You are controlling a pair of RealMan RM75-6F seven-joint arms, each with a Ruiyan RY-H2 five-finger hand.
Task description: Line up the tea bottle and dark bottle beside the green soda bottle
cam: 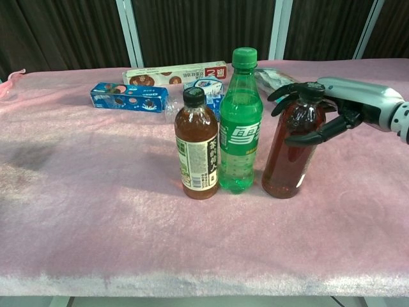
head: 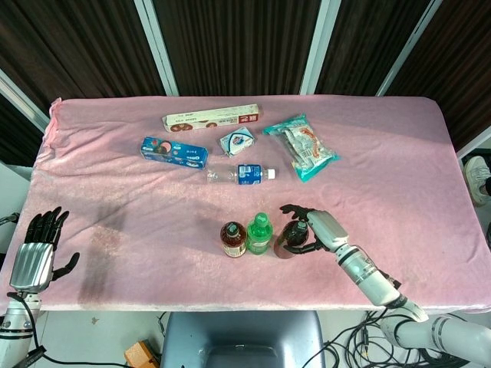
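Observation:
Three bottles stand upright in a row near the table's front edge. The brown tea bottle is on the left, the green soda bottle in the middle, and the dark bottle on the right, close against the green one. My right hand is beside the dark bottle's top, its fingers spread apart around the neck and no longer wrapped on it. My left hand hangs open over the table's front left corner, holding nothing; it does not show in the chest view.
Behind the row lie a clear water bottle on its side, a blue cookie box, a long snack box, a small packet and a teal snack bag. The pink cloth's front edge is near.

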